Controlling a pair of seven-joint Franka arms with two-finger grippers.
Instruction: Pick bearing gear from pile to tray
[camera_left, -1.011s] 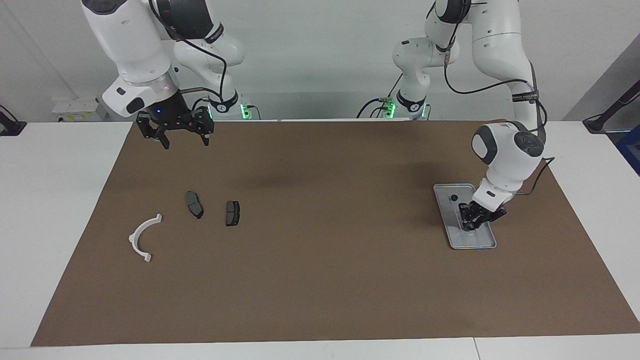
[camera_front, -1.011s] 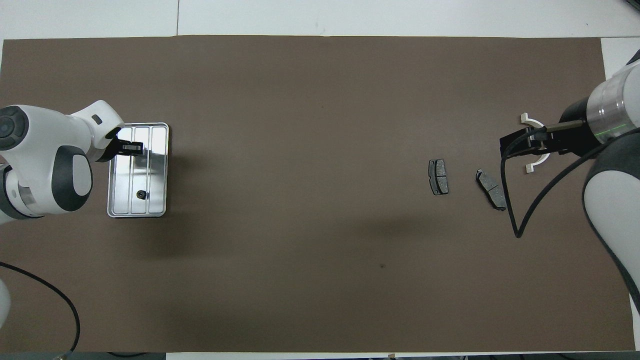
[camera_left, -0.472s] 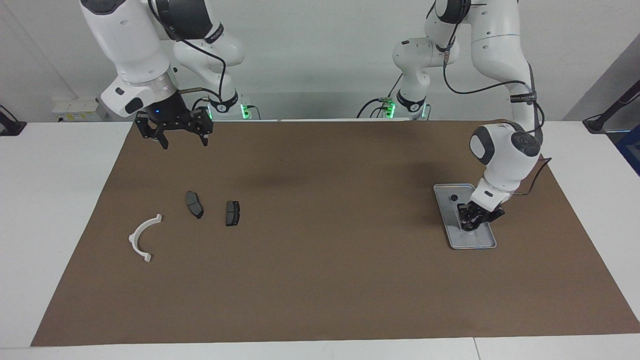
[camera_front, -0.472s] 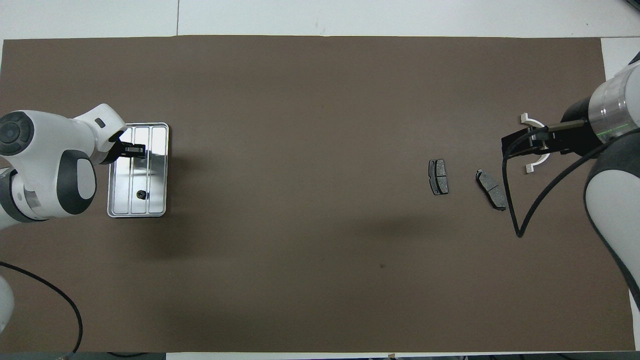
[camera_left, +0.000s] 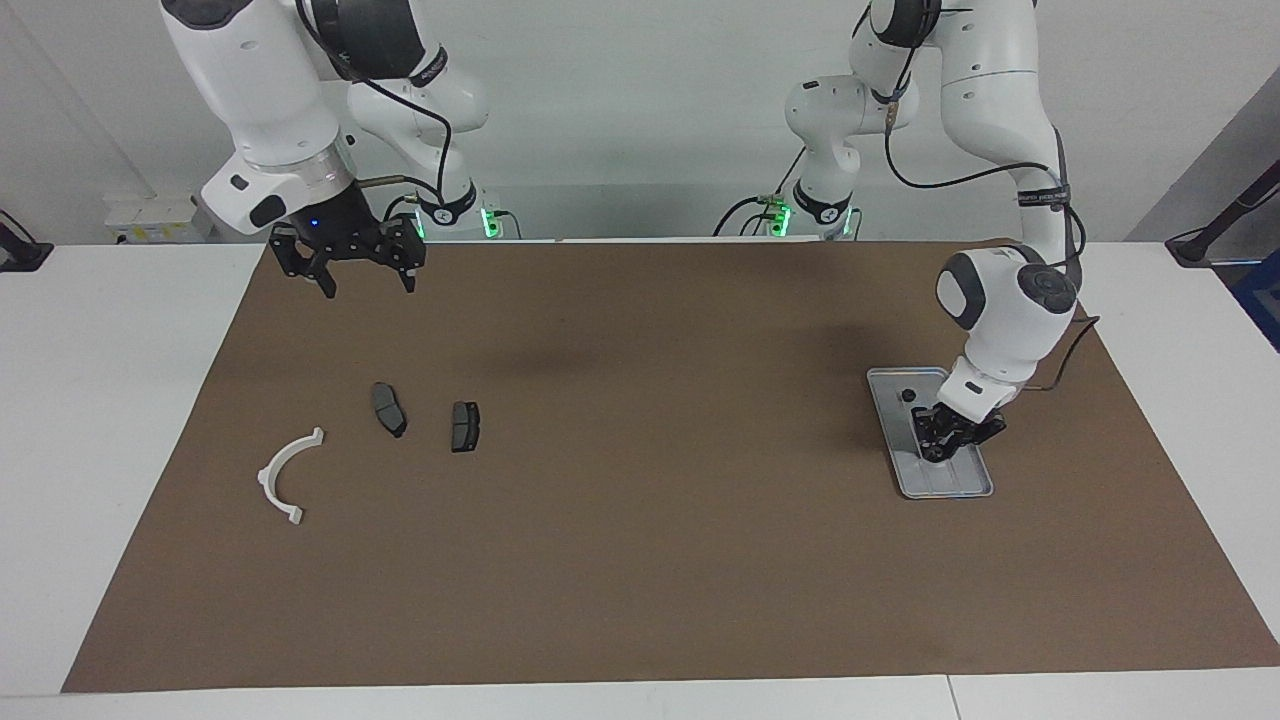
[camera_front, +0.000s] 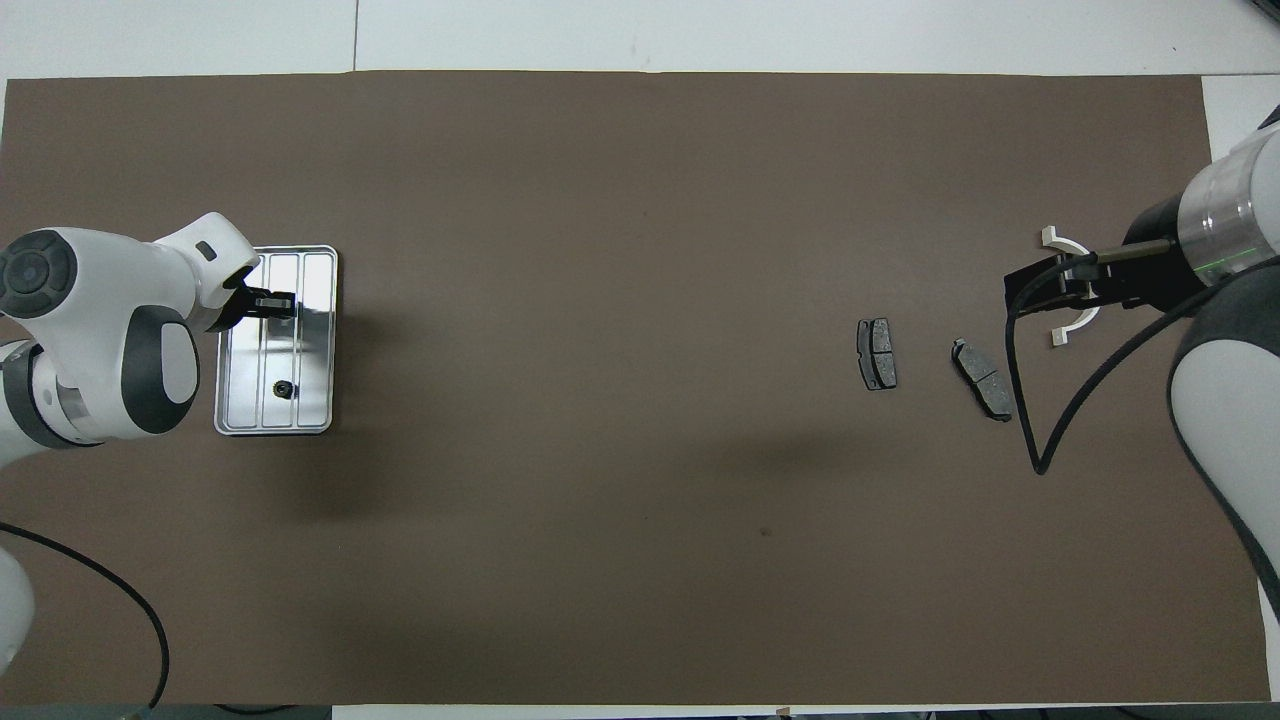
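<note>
1. Since a second ago, only the left arm has shifted: its wrist has drawn slightly toward the robots, while the left gripper (camera_left: 942, 447) stays low over the tray (camera_left: 975, 485).
2. Its fingers (camera_front: 272, 298) are about a third open; whether they pinch anything small cannot be told.
3. That silver tray lies on the brown mat (camera_left: 650, 560) at the left arm's end of the table (camera_left: 90, 400).
4. One small black round piece (camera_left: 908, 395) sits inside the tray, at the end nearer to the robots, apart from the left gripper.
5. At the right arm's end, the pile lies on the mat: a white arc bracket (camera_left: 287, 474) and two dark brake-pad plates (camera_left: 389, 409) (camera_left: 465, 426) side by side, nearer to the robots than the bracket.
6. None of these parts touch one another.
7. Right gripper (camera_left: 366, 283) waits raised high above the pile, its fingers spread wide and empty.
</note>
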